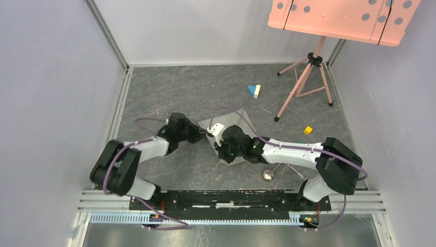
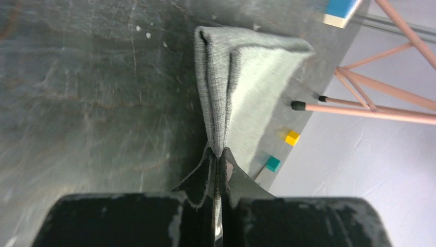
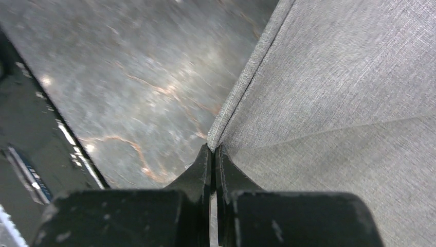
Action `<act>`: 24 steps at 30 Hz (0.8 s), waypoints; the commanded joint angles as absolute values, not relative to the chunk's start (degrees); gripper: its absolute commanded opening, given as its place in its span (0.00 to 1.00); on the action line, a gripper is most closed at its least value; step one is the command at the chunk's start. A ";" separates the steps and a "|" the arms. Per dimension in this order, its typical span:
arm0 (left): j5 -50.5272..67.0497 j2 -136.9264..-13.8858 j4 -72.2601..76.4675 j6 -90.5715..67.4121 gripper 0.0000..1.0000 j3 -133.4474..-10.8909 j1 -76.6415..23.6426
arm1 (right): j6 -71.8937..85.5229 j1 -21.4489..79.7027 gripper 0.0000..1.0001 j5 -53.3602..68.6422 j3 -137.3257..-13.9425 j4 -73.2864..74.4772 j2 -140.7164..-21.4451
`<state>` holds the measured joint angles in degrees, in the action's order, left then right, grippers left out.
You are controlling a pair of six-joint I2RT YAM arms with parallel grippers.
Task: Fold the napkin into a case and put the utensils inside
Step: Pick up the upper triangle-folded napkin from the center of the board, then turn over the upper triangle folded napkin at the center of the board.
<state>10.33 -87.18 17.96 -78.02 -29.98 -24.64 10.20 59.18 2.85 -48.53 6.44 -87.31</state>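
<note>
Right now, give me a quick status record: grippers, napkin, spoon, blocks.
left gripper: shut on napkin, layers bunched at the pinch
right gripper: shut on napkin edge
napkin: partly folded, not yet a case
spoon: outside napkin, near side, robot's right
blue-white blocks: beyond napkin
yellow block: right of napkin
</note>
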 commanded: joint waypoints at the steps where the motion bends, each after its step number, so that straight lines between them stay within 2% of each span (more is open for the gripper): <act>1: 7.79 -69.41 -1.69 -68.52 0.02 -31.00 -16.71 | 14.12 64.76 0.00 8.19 -52.49 1.50 -86.55; 6: 1.16 -47.75 -42.49 -51.61 0.02 -44.66 -0.77 | 21.46 73.28 0.01 15.03 -66.65 -5.75 -94.97; 8: -4.68 -43.18 -53.15 -43.99 0.02 -53.72 5.18 | 25.42 75.78 0.00 20.08 -73.14 -10.04 -98.45; 11: -13.61 -42.43 -62.00 -35.02 0.02 -67.56 6.58 | 34.17 76.73 0.01 27.64 -76.17 -20.67 -100.67; 15: -7.04 -48.57 -60.00 -26.99 0.02 -73.92 6.60 | 42.19 75.16 0.01 31.29 -70.84 -32.25 -100.48; 19: 3.75 -61.28 -53.83 -25.40 0.02 -72.05 4.52 | 54.51 71.34 0.00 36.22 -58.17 -50.25 -102.83; 22: 0.40 -70.71 -44.50 -25.50 0.02 -69.02 -3.49 | 62.34 67.47 0.00 37.77 -48.15 -66.92 -104.93; 24: -2.79 -80.16 -41.35 -25.90 0.02 -70.10 -8.85 | 63.05 64.84 0.01 39.01 -42.48 -71.23 -105.84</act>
